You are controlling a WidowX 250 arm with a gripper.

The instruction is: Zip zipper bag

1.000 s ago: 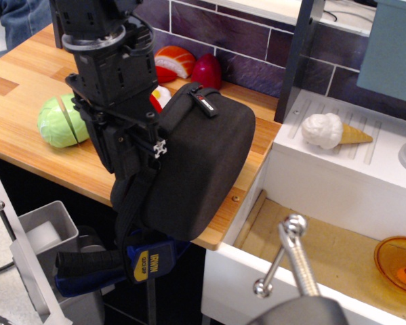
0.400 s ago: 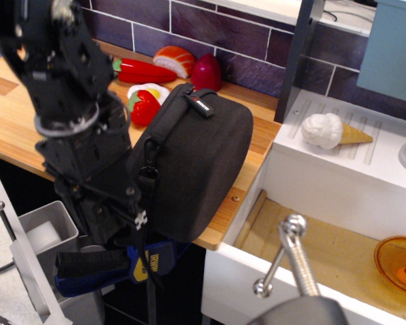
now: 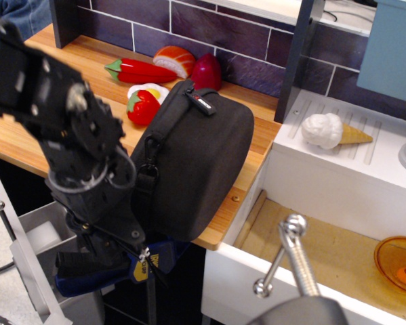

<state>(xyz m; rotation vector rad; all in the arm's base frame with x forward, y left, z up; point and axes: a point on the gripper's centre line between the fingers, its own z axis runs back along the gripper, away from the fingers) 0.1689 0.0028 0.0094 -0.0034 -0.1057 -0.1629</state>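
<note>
The zipper bag (image 3: 199,159), a large black rounded fabric case, stands on its edge at the front corner of the wooden counter (image 3: 270,132), overhanging it. Its small top handle with a red-white tag (image 3: 200,100) faces up. A black webbing strap (image 3: 146,177) hangs down its left side. My gripper (image 3: 129,248) points down, low against the bag's lower left edge, just above a blue-and-black clamp (image 3: 111,265). The arm hides the fingers, so I cannot tell whether they hold anything. The zipper itself is not visible.
Toy foods lie behind the bag: a red pepper (image 3: 140,107), a chili (image 3: 138,70), a salmon piece (image 3: 174,59) and a dark red vegetable (image 3: 206,71). To the right are an ice cream cone (image 3: 331,132), a sink with an orange bowl (image 3: 399,264) and a faucet (image 3: 294,254). A grey bin (image 3: 40,233) stands below left.
My arm has moved down and left along the bag's left edge, from handle height to below the counter edge. The bag has stayed in place.
</note>
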